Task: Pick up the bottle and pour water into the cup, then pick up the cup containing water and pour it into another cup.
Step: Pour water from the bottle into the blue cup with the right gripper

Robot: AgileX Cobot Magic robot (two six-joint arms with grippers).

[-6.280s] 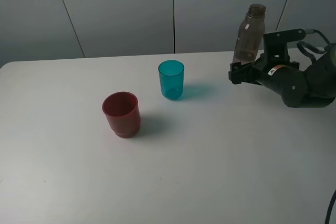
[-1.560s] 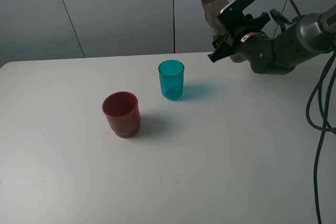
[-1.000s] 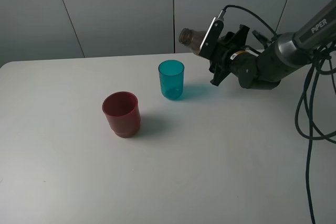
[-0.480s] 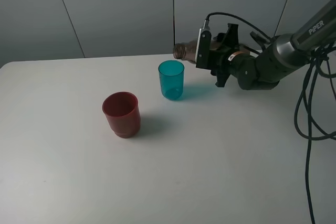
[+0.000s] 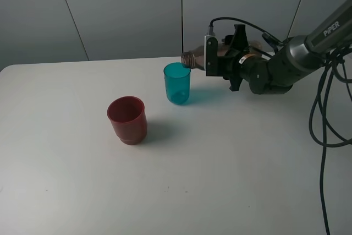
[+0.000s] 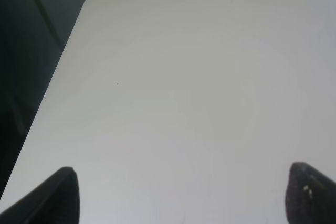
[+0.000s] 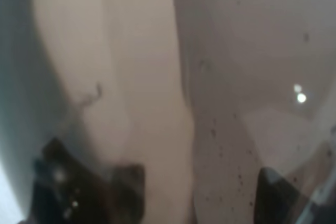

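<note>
My right gripper (image 5: 219, 60) is shut on the smoky brown bottle (image 5: 197, 58). It holds the bottle lying almost level, with the mouth at the far rim of the teal cup (image 5: 177, 83). In the right wrist view the bottle (image 7: 210, 103) fills the picture between the dark fingertips (image 7: 68, 187). The dark red cup (image 5: 127, 119) stands upright to the front left of the teal one. My left gripper (image 6: 186, 203) is open over bare tabletop and is out of the exterior high view.
The white table (image 5: 220, 169) spreads wide in front of and beside both cups. Its rounded corner (image 6: 92, 1) shows in the left wrist view. Black cables (image 5: 322, 130) hang at the right edge. Grey wall panels stand behind.
The bottle has tipped from a slant to nearly level, and its mouth has come down to the teal cup's rim. The teal cup has shifted slightly left.
</note>
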